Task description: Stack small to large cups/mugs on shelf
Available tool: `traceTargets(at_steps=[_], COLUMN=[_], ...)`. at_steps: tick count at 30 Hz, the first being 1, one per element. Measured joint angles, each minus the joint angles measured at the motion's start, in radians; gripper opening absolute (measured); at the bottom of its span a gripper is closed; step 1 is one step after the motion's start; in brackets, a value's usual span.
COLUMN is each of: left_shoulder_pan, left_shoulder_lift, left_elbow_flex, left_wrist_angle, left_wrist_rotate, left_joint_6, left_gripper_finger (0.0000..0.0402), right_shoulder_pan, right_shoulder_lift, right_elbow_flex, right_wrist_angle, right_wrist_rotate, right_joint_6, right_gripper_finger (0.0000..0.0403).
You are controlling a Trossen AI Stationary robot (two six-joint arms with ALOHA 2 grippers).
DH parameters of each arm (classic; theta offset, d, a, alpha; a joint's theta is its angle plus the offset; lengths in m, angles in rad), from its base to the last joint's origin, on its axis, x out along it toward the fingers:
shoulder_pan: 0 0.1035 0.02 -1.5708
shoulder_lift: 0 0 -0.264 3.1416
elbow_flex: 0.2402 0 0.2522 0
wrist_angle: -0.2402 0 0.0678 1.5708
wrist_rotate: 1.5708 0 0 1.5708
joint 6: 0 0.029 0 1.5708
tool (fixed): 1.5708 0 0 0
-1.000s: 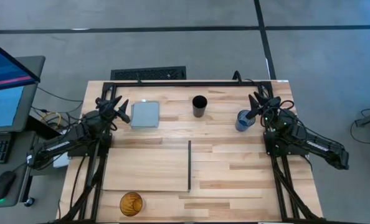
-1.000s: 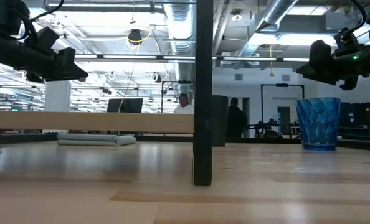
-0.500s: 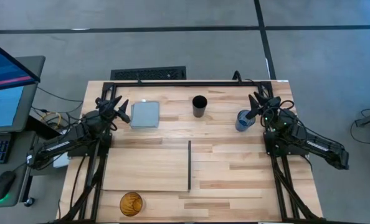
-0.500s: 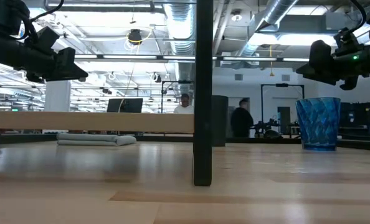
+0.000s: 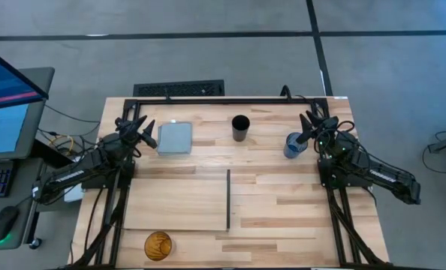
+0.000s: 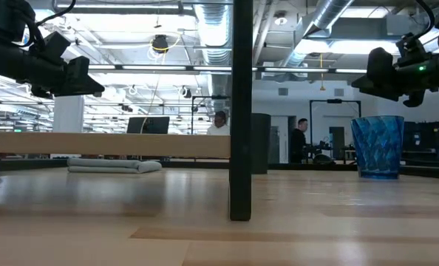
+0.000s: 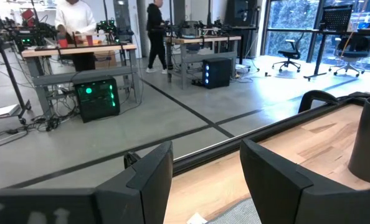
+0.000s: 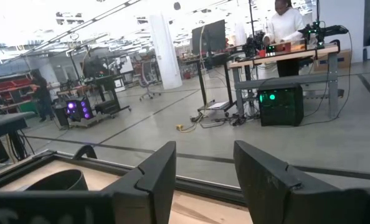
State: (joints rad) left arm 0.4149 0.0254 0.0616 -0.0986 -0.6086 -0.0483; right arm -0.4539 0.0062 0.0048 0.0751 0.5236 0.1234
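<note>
The blue translucent cup (image 5: 293, 145) stands upright at the table's far right; in the low view (image 6: 377, 147) it rests on its base. The black cup (image 5: 240, 127) stands at the far middle and shows in the left wrist view (image 7: 367, 144). The amber cup (image 5: 158, 245) sits at the near left edge. The pale shelf board (image 5: 178, 200) lies flat, its black strip (image 5: 228, 199) on the right. My left gripper (image 5: 145, 129) is open above the far left, beside the grey-blue pad (image 5: 175, 138). My right gripper (image 5: 308, 125) is open, raised just beyond the blue cup.
The grey-blue square pad lies flat at the far left. A black frame rail (image 5: 230, 100) runs along the table's far edge. People stand in the room beyond the table. Bare wood lies to the right of the shelf board.
</note>
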Motion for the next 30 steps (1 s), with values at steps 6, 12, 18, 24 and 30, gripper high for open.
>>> traceTargets(at_steps=[6, 12, 18, 24, 30], left_shoulder_pan=[0.0, 0.0, 0.0, 0.0, 0.0], left_shoulder_lift=[0.0, 0.0, 0.0, 0.0, 0.0], left_elbow_flex=[0.0, 0.0, 0.0, 0.0, 0.0], left_wrist_angle=[0.0, 0.0, 0.0, 0.0, 0.0], left_wrist_rotate=[0.0, 0.0, 0.0, 0.0, 0.0], left_joint_6=[0.0, 0.0, 0.0, 0.0, 0.0], left_gripper_finger=[0.0181, 0.0181, 0.0181, 0.0181, 0.0181], right_shoulder_pan=[-0.009, -0.013, -0.013, -0.02, -0.02], right_shoulder_lift=[0.0, 0.0, 0.0, 0.0, 0.0], right_elbow_flex=[0.0, 0.0, 0.0, 0.0, 0.0], right_wrist_angle=[0.015, 0.015, 0.014, 0.012, 0.004], right_wrist_rotate=[0.009, 0.002, 0.001, 0.001, 0.001], right_joint_6=[-0.043, -0.043, 0.009, -0.016, -0.052], right_gripper_finger=[0.0182, 0.0182, 0.0182, 0.0182, 0.0182])
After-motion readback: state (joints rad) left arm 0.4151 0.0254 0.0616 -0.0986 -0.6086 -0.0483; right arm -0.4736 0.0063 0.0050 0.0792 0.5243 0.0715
